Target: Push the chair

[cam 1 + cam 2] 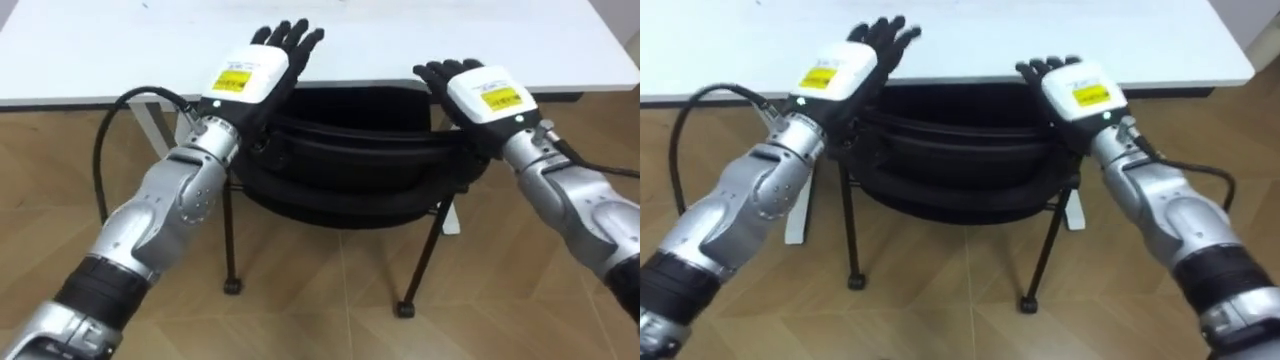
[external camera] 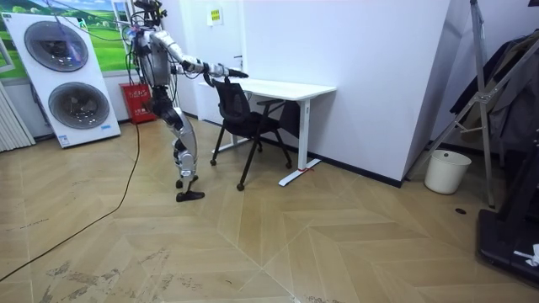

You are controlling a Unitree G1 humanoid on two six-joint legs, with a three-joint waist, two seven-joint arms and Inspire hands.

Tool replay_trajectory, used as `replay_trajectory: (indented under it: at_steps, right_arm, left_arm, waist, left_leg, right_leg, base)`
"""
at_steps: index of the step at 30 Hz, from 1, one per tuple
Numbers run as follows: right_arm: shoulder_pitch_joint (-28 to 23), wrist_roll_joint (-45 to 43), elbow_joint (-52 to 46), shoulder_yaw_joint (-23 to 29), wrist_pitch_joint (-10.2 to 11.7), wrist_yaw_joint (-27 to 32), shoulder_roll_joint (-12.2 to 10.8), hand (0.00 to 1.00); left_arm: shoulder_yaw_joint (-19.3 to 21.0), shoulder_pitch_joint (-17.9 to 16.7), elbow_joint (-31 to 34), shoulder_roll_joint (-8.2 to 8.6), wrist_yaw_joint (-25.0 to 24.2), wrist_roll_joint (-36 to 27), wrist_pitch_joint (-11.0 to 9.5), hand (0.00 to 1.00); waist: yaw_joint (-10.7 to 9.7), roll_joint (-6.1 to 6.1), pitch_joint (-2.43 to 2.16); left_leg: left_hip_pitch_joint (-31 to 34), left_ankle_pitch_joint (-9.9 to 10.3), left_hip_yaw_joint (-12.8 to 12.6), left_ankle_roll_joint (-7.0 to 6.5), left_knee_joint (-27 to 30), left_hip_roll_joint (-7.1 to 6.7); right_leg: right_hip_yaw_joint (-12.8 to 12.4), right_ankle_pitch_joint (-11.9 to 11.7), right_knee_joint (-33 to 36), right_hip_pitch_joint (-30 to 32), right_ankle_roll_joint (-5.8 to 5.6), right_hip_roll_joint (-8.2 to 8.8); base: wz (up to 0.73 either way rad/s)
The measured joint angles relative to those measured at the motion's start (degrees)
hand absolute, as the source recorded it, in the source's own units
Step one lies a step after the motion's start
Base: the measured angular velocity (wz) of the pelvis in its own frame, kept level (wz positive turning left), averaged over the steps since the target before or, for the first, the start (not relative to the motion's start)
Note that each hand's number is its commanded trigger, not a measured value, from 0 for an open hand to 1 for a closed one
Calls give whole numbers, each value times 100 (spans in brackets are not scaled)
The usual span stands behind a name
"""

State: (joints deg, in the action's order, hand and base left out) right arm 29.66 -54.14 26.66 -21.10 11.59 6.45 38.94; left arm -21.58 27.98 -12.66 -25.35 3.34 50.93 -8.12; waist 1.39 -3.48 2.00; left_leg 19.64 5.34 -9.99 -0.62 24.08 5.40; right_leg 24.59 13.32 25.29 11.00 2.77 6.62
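Two hands rest on the top of a black chair (image 1: pixel 350 175) in the left eye view. The left hand (image 1: pixel 250 75) lies palm down on the left end of the backrest, its fingers straight and slightly apart, reaching past the backrest over the edge of a white desk (image 1: pixel 110 50). The right hand (image 1: pixel 485 95) sits on the right end of the backrest with its fingers relaxed, a little bent and close together. Neither hand is clamped round the frame. The chair stands with its back toward the robot and its front tucked under the near edge of the desk, its thin dark legs on a wooden floor (image 1: pixel 330 300). A white desk leg shows behind the left forearm. The right eye view gives the same arrangement: both palms flat on the backrest, left fingers over the desk top, right fingers at the rim. In the room view the robot stands behind the chair, toward the room view's left, about upright with both arms stretched level to the backrest and one foot set back. The chair is at the desk's long front side, seat toward the desk. Behind the robot stand two stacked washers (image 2: pixel 63 80) — a white bucket (image 2: pixel 447 171) sits by the wall at the room view's right, well apart from the desk.
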Motion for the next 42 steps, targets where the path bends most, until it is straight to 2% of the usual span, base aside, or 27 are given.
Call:
replay_trajectory:
  at_steps: [1, 2, 3, 4, 5, 6, 7, 8, 9, 11, 12, 15, 17, 19, 22, 24, 26, 27, 28, 30, 31, 33, 34, 36, 37, 39, 42]
  right_arm:
    - [0, -2, -93, 48, 40, -87, 195, 0]
    - [0, -15, -275, 48, 162, -302, 594, 0]
    - [0, 43, -410, 50, 261, -394, 798, 0]
    - [9, 118, -541, 51, 261, -411, 865, 0]
    - [128, 454, -1048, 179, 259, -410, 1002, 0]
    - [473, 1079, -1485, 596, 252, -233, 1121, 0]
    - [756, 1389, -1469, 797, 214, -23, 1157, 0]
    - [1192, 1779, -1431, 1373, -41, 404, 1209, 0]
    - [1379, 2042, -1589, 1992, -306, 748, 1282, 0]
    - [1419, 2155, -1712, 2806, -426, 1258, 1463, 0]
    - [1378, 2283, -1733, 3149, -492, 1531, 1582, 0]
    - [1015, 2344, -1749, 3817, -511, 2009, 1873, 0]
    - [687, 2587, -1818, 4174, -522, 2195, 2082, 0]
    - [343, 2892, -1884, 4468, -516, 2383, 2112, 0]
    - [-903, 3416, -2089, 5476, -470, 2693, 2126, 0]
    - [-1882, 4108, -2104, 6248, -454, 2889, 2067, 0]
    - [-2568, 4814, -2178, 6711, -380, 3038, 1739, 0]
    - [-2926, 5113, -2188, 6993, -332, 3139, 1448, 0]
    - [-3116, 5296, -2190, 7150, -318, 3189, 1299, 0]
    - [-3927, 6142, -2219, 7707, -291, 3389, 531, 0]
    - [-4136, 6313, -2261, 7771, -281, 3439, 285, 0]
    - [-5048, 7229, -2418, 7726, -204, 3463, -855, 0]
    - [-5247, 7447, -2383, 7597, -185, 3457, -1146, 0]
    - [-5828, 8278, -1759, 6997, -209, 3170, -2055, 0]
    - [-5921, 8518, -1541, 6892, -256, 3063, -2222, 0]
    - [-6057, 9261, -509, 6690, -330, 2661, -2827, 0]
    - [-6052, 9752, 1303, 6399, -386, 2068, -3102, 0]
  left_arm:
    - [1, 0, 169, -148, -19, 27, -94, 0]
    - [131, 67, 692, -499, -9, 11, -289, 0]
    - [476, 372, 948, -619, 224, -152, -396, 0]
    - [695, 588, 971, -631, 428, -266, -384, 0]
    - [1298, 880, 1115, -691, 893, -402, -296, 0]
    - [1747, 1259, 1272, -861, 1320, -470, -190, 0]
    - [1841, 1498, 1310, -938, 1492, -554, -143, 0]
    - [2035, 1753, 1453, -992, 1747, -611, -103, 0]
    - [2337, 1673, 1797, -1072, 1959, -741, -124, 0]
    - [2837, 1142, 2197, -1373, 2255, -993, -138, 0]
    - [3150, 856, 2255, -1583, 2359, -1081, -68, 0]
    - [4078, 191, 2259, -1939, 2592, -1083, 73, 0]
    - [4572, -165, 2269, -1944, 2843, -1164, 135, 0]
    - [4941, -551, 2269, -1945, 3068, -1310, 154, 0]
    - [5861, -1700, 2277, -1955, 3460, -1446, 16, 0]
    - [6487, -2594, 2198, -1871, 3750, -1940, -2, 0]
    - [6885, -3236, 2143, -1551, 4006, -2438, -67, 0]
    - [7012, -3584, 2027, -1214, 4182, -2633, -86, 0]
    - [7023, -3696, 1961, -1046, 4230, -2728, -86, 0]
    - [7033, -4158, 1872, -461, 4406, -3302, -90, 0]
    - [7025, -4311, 1862, -313, 4470, -3415, -101, 0]
    - [6840, -4812, 1713, 356, 4568, -4165, -157, 0]
    - [6752, -4899, 1582, 499, 4598, -4410, -185, 0]
    - [6306, -5132, 655, 933, 4557, -5158, -176, 0]
    - [6217, -5155, 353, 1026, 4505, -5285, -175, 0]
    - [6023, -5325, -764, 1325, 4192, -5867, -180, 0]
    - [5681, -5646, -1840, 1556, 3697, -6344, -185, 0]
  waist:
    - [16, -4, 2]
    - [5, -23, 11]
    - [-43, -94, 46]
    - [-90, -145, 65]
    - [-235, -202, 58]
    - [-315, -206, 54]
    - [-304, -216, 52]
    - [-276, -221, 5]
    - [-229, -196, -96]
    - [-247, -191, -200]
    - [-254, -197, -218]
    - [-296, -187, -252]
    - [-338, -144, -259]
    - [-404, -94, -269]
    - [-502, -56, -281]
    - [-562, -35, -273]
    - [-575, -8, -264]
    - [-585, 38, -272]
    - [-591, 57, -282]
    - [-590, 80, -285]
    - [-600, 85, -285]
    - [-548, 111, -290]
    - [-525, 127, -283]
    - [-401, 185, -272]
    - [-385, 215, -278]
    - [-418, 306, -272]
    - [-586, 288, -277]
  left_leg:
    - [-18, -33, 3, -2, -47, -2]
    - [-54, -95, 28, 5, -130, -17]
    - [-194, -179, 72, 4, -284, -63]
    - [-310, -221, 71, 12, -384, -101]
    - [-488, -263, 60, 25, -556, -122]
    - [-589, -251, 17, 60, -691, -112]
    - [-639, -256, -7, 69, -745, -103]
    - [-761, -262, 42, 81, -853, -113]
    - [-900, -263, 76, 89, -938, -120]
    - [-1075, -218, 102, 73, -918, -165]
    - [-1180, -169, 180, 89, -918, -222]
    - [-1257, -81, 261, 114, -909, -241]
    - [-1252, -78, 299, 110, -940, -274]
    - [-1311, -68, 317, 101, -1014, -318]
    - [-1363, -68, 298, 101, -1141, -375]
    - [-1400, -33, 210, 106, -1154, -389]
    - [-1489, -4, 162, 108, -1204, -408]
    - [-1557, 45, 141, 109, -1244, -418]
    - [-1567, 68, 136, 100, -1244, -426]
    - [-1593, 91, 104, 93, -1272, -449]
    - [-1617, 91, 89, 93, -1292, -452]
    - [-1665, 114, 56, 88, -1352, -465]
    - [-1694, 115, 41, 88, -1376, -464]
    - [-1786, 161, -63, 89, -1403, -446]
    - [-1793, 176, -73, 84, -1402, -449]
    - [-1821, 246, -74, 77, -1343, -460]
    - [-1814, 312, -53, 93, -1237, -424]
  right_leg:
    - [2, -23, -71, -11, 4, -12]
    - [13, -55, -137, -42, 10, -24]
    - [60, -65, -171, -150, 8, 4]
    - [75, -55, -176, -230, 1, 32]
    - [64, -47, -246, -355, -8, 39]
    - [82, -14, -325, -443, -72, 31]
    - [110, -34, -387, -507, -65, 28]
    - [130, -61, -546, -653, -77, -15]
    - [135, -76, -690, -796, -114, -40]
    - [173, -103, -849, -1062, -110, -70]
    - [267, -80, -964, -1267, -148, -83]
    - [359, -109, -1232, -1501, -192, -157]
    - [409, -135, -1307, -1553, -218, -164]
    - [439, -149, -1398, -1631, -253, -160]
    - [433, -140, -1476, -1647, -302, -157]
    - [351, -122, -1481, -1644, -329, -136]
    - [285, -104, -1483, -1692, -358, -113]
    - [223, -79, -1484, -1719, -388, -107]
    - [209, -64, -1483, -1720, -401, -101]
    - [161, -43, -1479, -1714, -429, -79]
    - [139, -41, -1477, -1715, -432, -76]
    - [33, -28, -1469, -1729, -453, -70]
    - [-18, -28, -1465, -1732, -453, -70]
    - [-260, -27, -1443, -1706, -451, -75]
    - [-273, -17, -1439, -1714, -455, -69]
    - [-328, 57, -1416, -1772, -470, -46]
    - [-295, 153, -1331, -1780, -474, 30]
  base:
    - [11]
    - [16]
    - [18]
    - [12]
    - [-7]
    - [-21]
    - [-17]
    - [0]
    - [18]
    - [32]
    - [35]
    - [19]
    - [14]
    - [4]
    - [0]
    - [-12]
    - [-15]
    - [-14]
    - [-10]
    - [-5]
    - [-8]
    - [-7]
    - [-18]
    - [-32]
    - [-18]
    - [-3]
    - [4]
